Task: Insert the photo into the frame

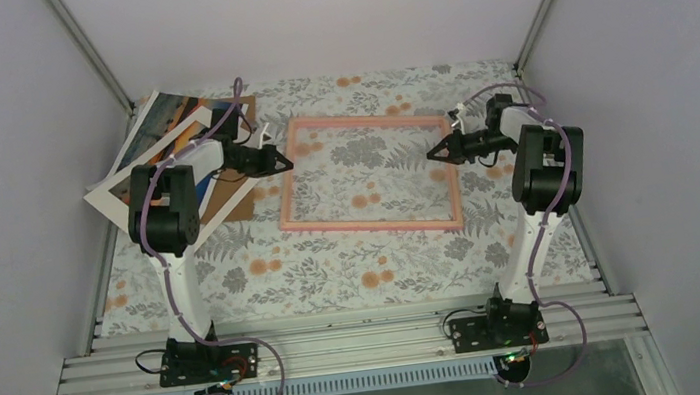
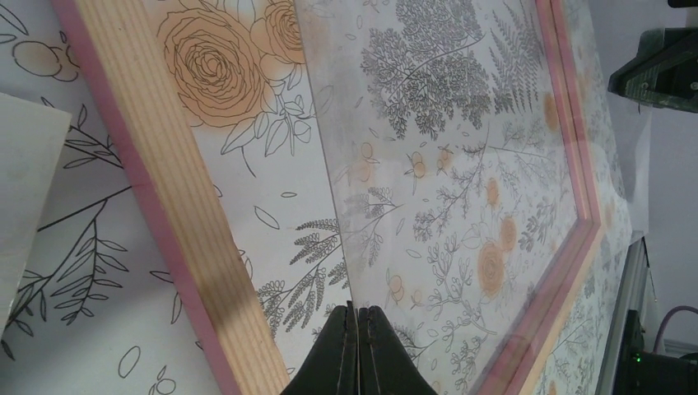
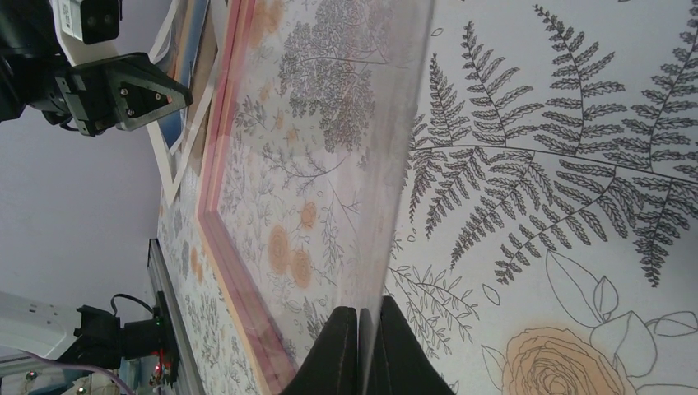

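Frame (image 1: 370,225) lies flat at the centre of the floral worktop (image 1: 265,278), its opening showing the pattern beneath. The bare wood inner face of the left rail shows in the left wrist view.

Left end effector (image 1: 288,165) sits at the frame's left rail. Right end effector (image 1: 431,154) sits just inside the right rail, and the two point at each other across the opening.

Both are pinched narrow. In each wrist view the edge of a clear pane (image 2: 461,164) runs straight into the closed tips, so each looks clamped on one side of that pane (image 3: 329,164). Left tips (image 2: 360,317) and right tips (image 3: 362,317) are rolled sideways, which suits nipping a thin flat sheet by its edge.

Gripping from opposite sides keeps so thin a sheet level and stops it sagging or twisting. I cannot tell whether the pane rests in the frame or hangs just above it.

Photo (image 1: 166,112) is untouched at the far left of the worktop, well apart from the frame. It lies under the white mat (image 1: 109,195) and over the brown cardboard sheet (image 1: 237,199), partly hidden behind the left arm.

Judgement: the glazing is being dealt with first, and the photo's turn is yet to come. The risk is the pane slipping from such a slim bite.
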Available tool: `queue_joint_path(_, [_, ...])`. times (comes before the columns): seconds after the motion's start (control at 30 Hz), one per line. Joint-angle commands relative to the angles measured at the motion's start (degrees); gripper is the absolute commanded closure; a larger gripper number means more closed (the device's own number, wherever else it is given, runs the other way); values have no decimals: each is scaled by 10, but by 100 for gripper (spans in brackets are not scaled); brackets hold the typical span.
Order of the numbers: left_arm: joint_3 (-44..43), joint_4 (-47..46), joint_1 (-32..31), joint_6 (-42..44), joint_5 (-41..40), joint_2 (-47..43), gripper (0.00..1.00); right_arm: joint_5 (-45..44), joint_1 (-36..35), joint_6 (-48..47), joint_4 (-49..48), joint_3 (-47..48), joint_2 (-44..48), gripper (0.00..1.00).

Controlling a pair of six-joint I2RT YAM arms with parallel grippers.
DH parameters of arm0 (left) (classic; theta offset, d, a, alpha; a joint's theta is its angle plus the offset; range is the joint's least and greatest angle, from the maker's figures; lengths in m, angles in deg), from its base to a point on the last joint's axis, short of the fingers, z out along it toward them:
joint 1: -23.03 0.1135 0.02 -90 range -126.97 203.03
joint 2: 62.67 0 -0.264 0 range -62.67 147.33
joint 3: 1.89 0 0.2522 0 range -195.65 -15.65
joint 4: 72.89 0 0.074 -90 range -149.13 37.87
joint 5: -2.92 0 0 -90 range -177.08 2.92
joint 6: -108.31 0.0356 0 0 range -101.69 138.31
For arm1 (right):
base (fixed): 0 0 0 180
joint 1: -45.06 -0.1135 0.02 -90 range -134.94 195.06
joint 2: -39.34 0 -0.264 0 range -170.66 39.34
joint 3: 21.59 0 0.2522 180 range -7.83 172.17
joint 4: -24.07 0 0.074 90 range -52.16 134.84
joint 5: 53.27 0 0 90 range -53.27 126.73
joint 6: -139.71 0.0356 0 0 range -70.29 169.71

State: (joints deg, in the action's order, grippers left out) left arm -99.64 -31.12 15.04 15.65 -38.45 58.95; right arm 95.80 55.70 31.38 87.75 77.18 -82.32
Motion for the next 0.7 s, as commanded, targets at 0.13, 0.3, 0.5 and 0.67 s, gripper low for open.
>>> queue_joint_path(0.13, [-24,-7,1,-4,-12,17,98,-2,4,10,-31,-14,9,96])
queue_joint_path(0.3, [-26,-5,1,-6,-17,20,96,-3,3,14,-35,-17,6,96])
queue_joint_path(0.5, [-28,8,2,-3,-36,17,76,-9,3,14,-34,-15,6,96])
queue_joint_path(0.67, [-28,18,3,5,-45,14,69,-9,4,14,-35,-16,4,96])
